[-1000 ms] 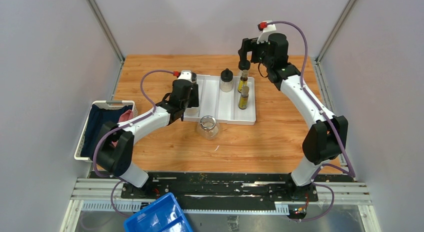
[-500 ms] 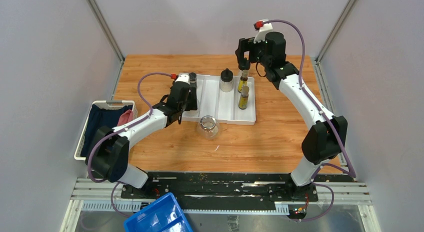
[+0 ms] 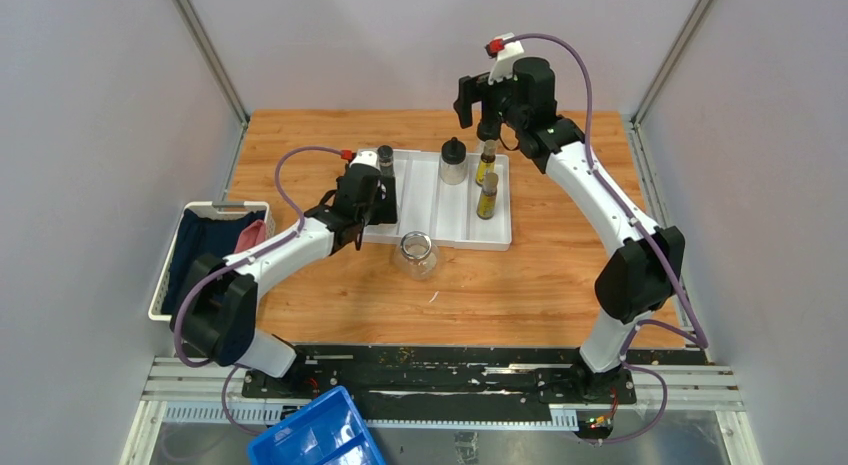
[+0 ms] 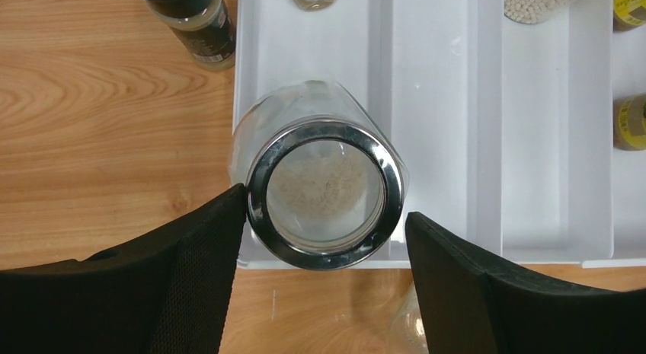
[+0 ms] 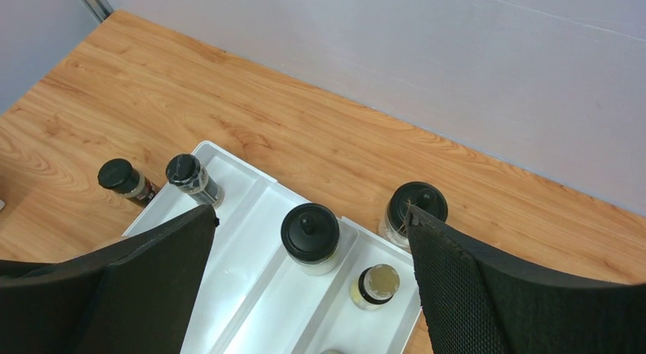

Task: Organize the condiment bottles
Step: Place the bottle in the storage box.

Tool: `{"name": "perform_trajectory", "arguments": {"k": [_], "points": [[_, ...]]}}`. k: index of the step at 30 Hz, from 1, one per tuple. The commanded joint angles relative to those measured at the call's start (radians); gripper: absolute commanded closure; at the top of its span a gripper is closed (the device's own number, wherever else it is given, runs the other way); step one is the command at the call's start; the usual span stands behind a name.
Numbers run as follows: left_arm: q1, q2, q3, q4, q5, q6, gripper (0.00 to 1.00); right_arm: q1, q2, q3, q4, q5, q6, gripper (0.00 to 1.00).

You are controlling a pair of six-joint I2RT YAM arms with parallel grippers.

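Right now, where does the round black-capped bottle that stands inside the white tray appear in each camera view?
Top external: the round black-capped bottle is in the upper centre, at the tray's far end.
Left wrist: only its base with pale grains shows, at the top edge towards the right.
Right wrist: just below the centre, seen from above.
Shared landmark: the white tray, visible in all three views.
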Motion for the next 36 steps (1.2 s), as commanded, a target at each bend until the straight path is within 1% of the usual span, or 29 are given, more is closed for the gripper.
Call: {"name": "perform_trajectory", "arguments": {"k": [1,6,7,9,10,13,14,15,16,18,20,26,36], "points": [[-0.004,0.044,0.039,-0.005,-0.003,0.000,0.19,0.015,0.015,0.028,-0.034,-0.012,-0.021,0.02],[0.001,0.089,0.066,0.006,-0.008,0.004,0.19,0.016,0.022,0.024,-0.035,-0.008,-0.020,0.01],[0.003,0.094,0.069,0.008,-0.008,0.004,0.20,0.016,0.023,0.023,-0.035,-0.008,-0.020,0.01],[0.009,0.100,0.075,0.008,-0.007,0.005,0.26,0.016,0.026,0.022,-0.032,-0.007,-0.020,0.02],[0.013,0.103,0.080,0.010,-0.004,0.005,0.31,0.015,0.027,0.021,-0.030,-0.007,-0.021,0.02],[0.020,0.108,0.091,0.002,0.000,0.007,0.51,0.014,0.032,0.020,-0.027,-0.007,-0.020,0.01],[0.021,0.110,0.096,-0.002,-0.001,0.007,0.62,0.015,0.034,0.019,-0.026,-0.007,-0.021,0.01],[0.022,0.110,0.098,-0.006,-0.006,0.005,0.75,0.015,0.034,0.018,-0.024,-0.007,-0.020,0.01],[0.022,0.110,0.101,-0.008,-0.008,0.007,0.84,0.015,0.033,0.017,-0.024,-0.007,-0.021,0.01],[0.023,0.115,0.113,-0.012,-0.009,0.016,0.93,0.016,0.035,0.016,-0.024,-0.007,-0.020,0.01],[0.025,0.126,0.132,-0.026,-0.006,0.037,0.99,0.015,0.032,0.015,-0.023,-0.006,-0.020,0.01],[0.025,0.158,0.188,-0.067,0.007,0.156,1.00,0.015,0.031,0.012,-0.022,0.000,-0.021,0.01],[0.025,0.239,0.323,-0.203,0.026,0.314,1.00,0.016,0.044,0.022,-0.023,0.000,-0.020,0.00]]}}
